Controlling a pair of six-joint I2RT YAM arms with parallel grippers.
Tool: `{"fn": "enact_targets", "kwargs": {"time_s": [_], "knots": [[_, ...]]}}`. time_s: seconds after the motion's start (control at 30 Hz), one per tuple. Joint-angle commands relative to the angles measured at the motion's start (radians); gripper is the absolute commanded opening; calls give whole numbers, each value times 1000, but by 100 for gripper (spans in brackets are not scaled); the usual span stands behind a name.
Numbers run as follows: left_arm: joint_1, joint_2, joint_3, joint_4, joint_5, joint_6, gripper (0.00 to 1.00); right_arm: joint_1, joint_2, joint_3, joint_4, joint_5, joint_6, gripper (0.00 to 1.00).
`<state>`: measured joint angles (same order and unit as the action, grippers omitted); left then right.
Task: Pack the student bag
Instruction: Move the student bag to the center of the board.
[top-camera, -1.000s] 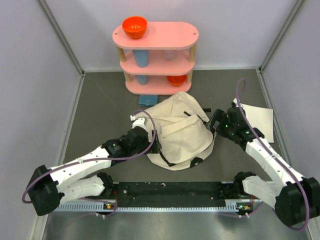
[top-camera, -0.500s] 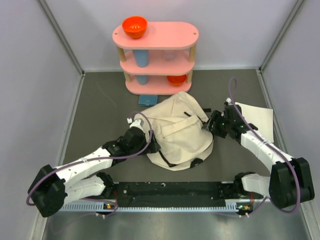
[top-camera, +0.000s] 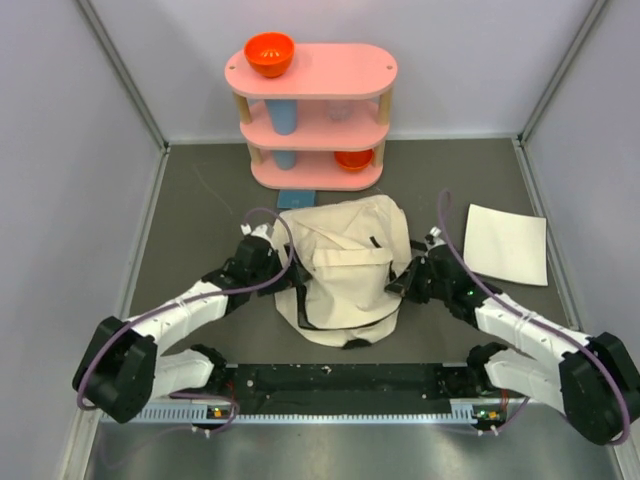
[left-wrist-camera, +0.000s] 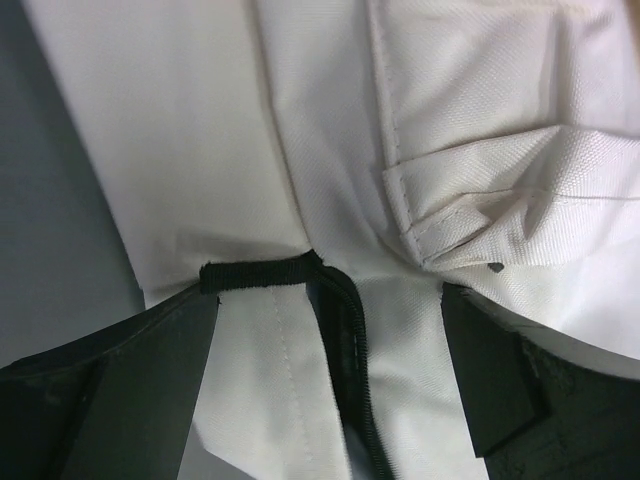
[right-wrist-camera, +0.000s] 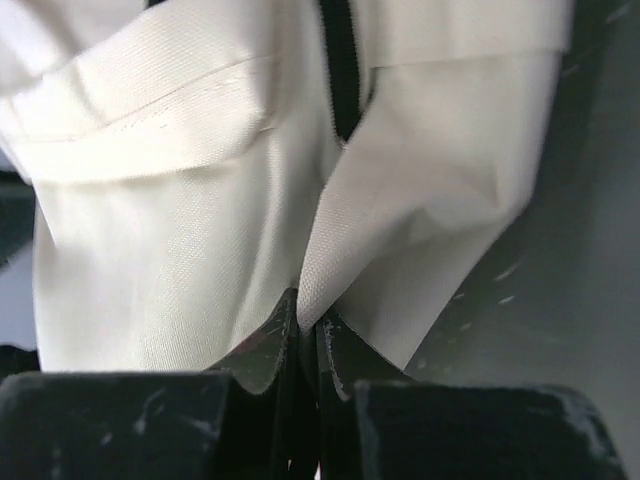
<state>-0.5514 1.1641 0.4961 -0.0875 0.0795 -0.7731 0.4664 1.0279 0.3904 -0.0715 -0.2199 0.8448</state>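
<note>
The student bag (top-camera: 345, 262), a cream canvas backpack with black straps and zipper, lies slumped in the middle of the table. My left gripper (top-camera: 288, 283) is at its left side and stands open. In the left wrist view its two dark fingers (left-wrist-camera: 150, 385) straddle the bag's canvas (left-wrist-camera: 200, 130) and a black zipper line (left-wrist-camera: 352, 340) without pinching them. My right gripper (top-camera: 402, 284) is at the bag's right side. The right wrist view shows this gripper (right-wrist-camera: 308, 322) shut on a fold of the cream fabric (right-wrist-camera: 180, 200).
A pink three-tier shelf (top-camera: 330, 70) stands at the back with an orange bowl (top-camera: 269, 53) on top, a blue cup (top-camera: 283, 115) on the middle tier and another orange bowl (top-camera: 352, 159) below. A small blue object (top-camera: 296, 199) lies before it. A flat white sheet (top-camera: 505, 243) lies right.
My right gripper has shut on the bag's right-side fabric and moved toward the front. The bag has shifted left and nearer. The left arm has swung left along the bag's side.
</note>
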Motion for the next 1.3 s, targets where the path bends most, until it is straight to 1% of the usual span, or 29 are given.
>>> {"fn": "enact_targets", "kwargs": {"time_s": [0.0, 0.07, 0.1, 0.13, 0.17, 0.2, 0.23, 0.27, 0.3, 0.33, 0.37, 0.43, 0.47, 0.5, 0.53, 0.57, 0.6, 0.63, 0.67, 0.73, 0.77, 0.8, 0.83, 0.93, 1.1, 1.13, 1.2, 1.23, 1.27], "knots": [[148, 5, 145, 34, 29, 119, 97, 185, -19, -16, 131, 42, 166, 1], [220, -4, 185, 19, 52, 168, 98, 237, -22, -2, 136, 72, 169, 22], [235, -7, 199, -12, 60, 187, 98, 253, -25, 28, 110, 91, 165, 29], [245, -6, 214, -41, 52, 205, 98, 264, -40, 40, 42, 106, 152, 42], [254, -9, 241, -69, 40, 246, 98, 264, -60, 62, 6, 147, 125, 48], [254, -14, 251, -95, 5, 264, 99, 265, -80, 73, -40, 180, 108, 58], [255, -20, 254, -145, -9, 276, 99, 264, -138, 80, -100, 210, 94, 70], [255, -39, 249, -162, -18, 291, 99, 264, -166, 96, -138, 285, 67, 74], [255, -56, 245, -179, -30, 294, 99, 264, -196, 108, -177, 330, 51, 77], [255, -96, 239, -204, -46, 293, 99, 264, -230, 117, -213, 374, 39, 81], [255, -118, 223, -211, -49, 293, 99, 262, -285, 134, -270, 457, 8, 84], [255, -176, 210, -228, -47, 293, 99, 261, -333, 142, -301, 531, -16, 88], [255, -193, 205, -236, -49, 293, 99, 243, -357, 143, -310, 574, -32, 89], [255, -205, 206, -250, -50, 293, 99, 221, -361, 143, -309, 579, -36, 89], [255, -227, 208, -261, -50, 297, 98, 198, -356, 145, -309, 556, -42, 90], [254, -236, 216, -270, -38, 311, 98, 126, -341, 151, -310, 530, -52, 90], [255, -242, 222, -277, -32, 313, 98, 88, -304, 157, -310, 495, -52, 90], [255, -254, 232, -284, -29, 316, 98, 49, -280, 163, -310, 419, -56, 91], [255, -257, 240, -290, -9, 320, 98, -16, -234, 172, -298, 384, -61, 91], [255, -258, 265, -291, 31, 328, 98, -57, -180, 177, -262, 296, -108, 91], [254, -256, 271, -287, 83, 324, 98, -81, -154, 195, -255, 280, -113, 91], [251, -250, 274, -279, 106, 319, 98, -90, -94, 206, -243, 263, -113, 90], [249, -235, 279, -271, 132, 304, 98, -97, -69, 218, -225, 223, -122, 91], [226, -202, 277, -262, 198, 281, 98, -109, 21, 228, -179, 122, -86, 91], [170, -195, 254, -252, 203, 252, 98, -109, 77, 157, -42, -4, -6, 91], [157, -205, 251, -241, 204, 239, 98, -110, 75, 103, 64, -77, 40, 90], [150, -211, 254, -230, 204, 230, 98, -109, 74, 35, 218, -154, 109, 90], [145, -213, 263, -222, 203, 224, 98, -101, 72, -29, 287, -206, 184, 90], [143, -210, 271, -219, 203, 224, 98, -88, 72, -51, 376, -214, 212, 90]]}}
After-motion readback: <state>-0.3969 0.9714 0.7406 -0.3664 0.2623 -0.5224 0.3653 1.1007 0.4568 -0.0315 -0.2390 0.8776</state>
